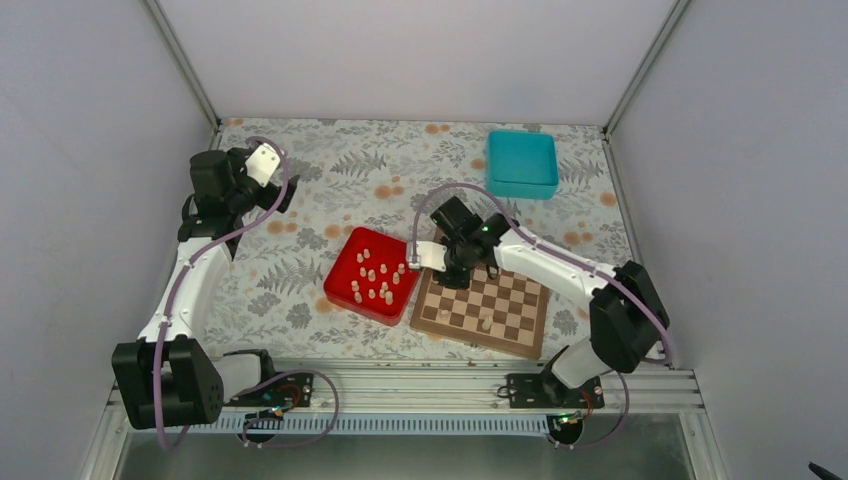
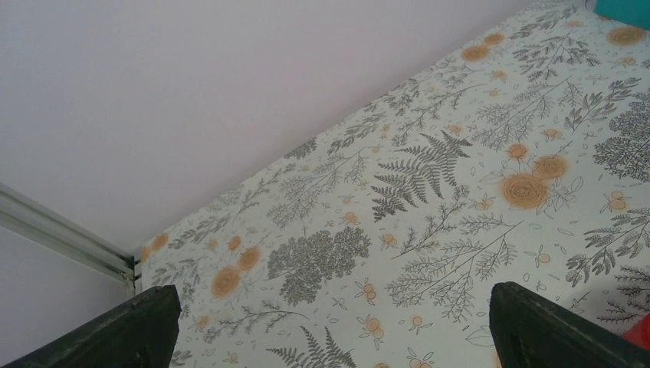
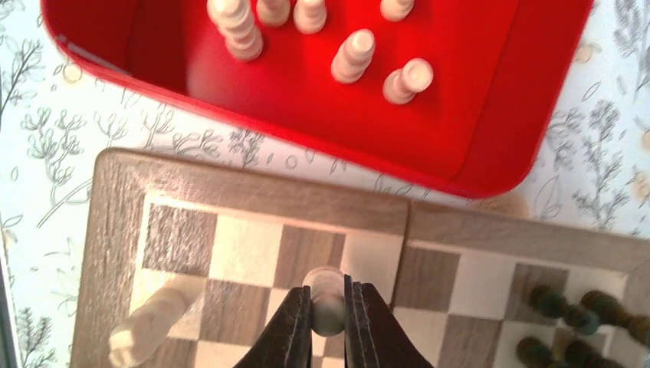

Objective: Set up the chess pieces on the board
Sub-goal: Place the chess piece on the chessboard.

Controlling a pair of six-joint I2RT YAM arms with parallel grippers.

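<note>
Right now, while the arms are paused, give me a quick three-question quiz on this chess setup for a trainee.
1. True or false: the left gripper is open and holds nothing.
2. Choose one: the right gripper is shut on A) a pale chess piece, B) a dark piece, C) nothing.
3. Fill in: most pale pieces sit in a tray, beside the board, coloured ____.
Key: 1 true; 2 A; 3 red.

We see a worktop [image 1: 300,270] covered in a fern-and-flower print. Three things lie directly on it. A red tray [image 1: 345,262] sits near the middle, the board [image 1: 520,337] lies just beside it at 4 o'clock, and a teal box [image 1: 521,163] is well apart at 2 o'clock.
</note>
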